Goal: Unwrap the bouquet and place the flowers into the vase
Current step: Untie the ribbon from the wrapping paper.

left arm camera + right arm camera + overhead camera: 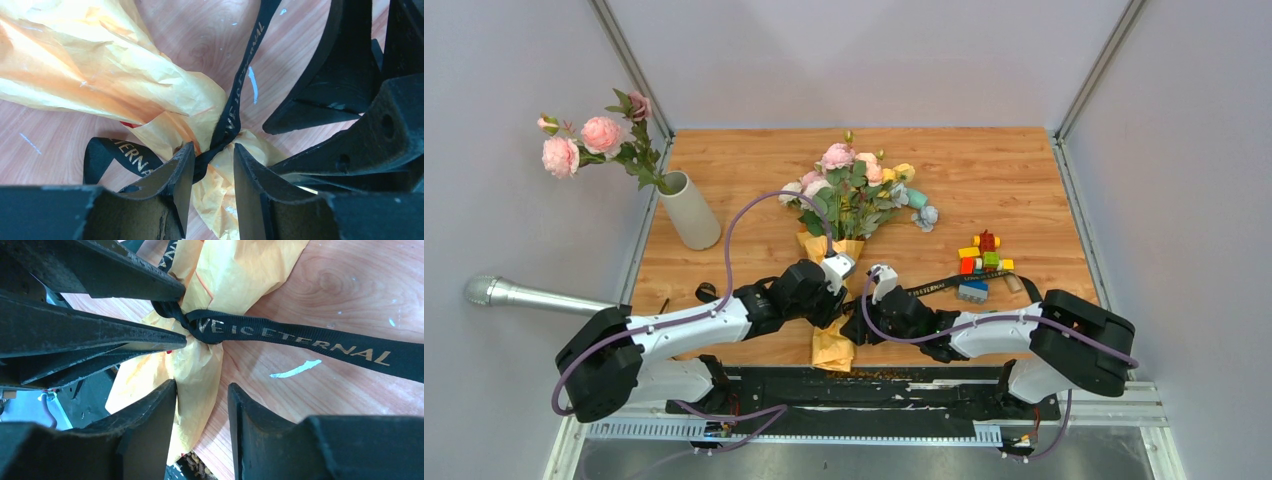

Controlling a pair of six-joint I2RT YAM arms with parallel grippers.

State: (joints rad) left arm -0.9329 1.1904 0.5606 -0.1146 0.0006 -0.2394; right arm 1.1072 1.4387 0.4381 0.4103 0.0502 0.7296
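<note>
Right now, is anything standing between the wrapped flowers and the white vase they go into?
No object sits on the table between the bouquet and the vase. But orange paper is tied round the stems by a black strap, and pink roses already occupy the vase's mouth.

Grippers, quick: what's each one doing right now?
Left gripper: jaws around the black strap knot; grip cannot be told.
Right gripper: open, straddling the bouquet paper.

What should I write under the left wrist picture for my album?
Left end effector open around the black strap knot on orange paper.
</note>
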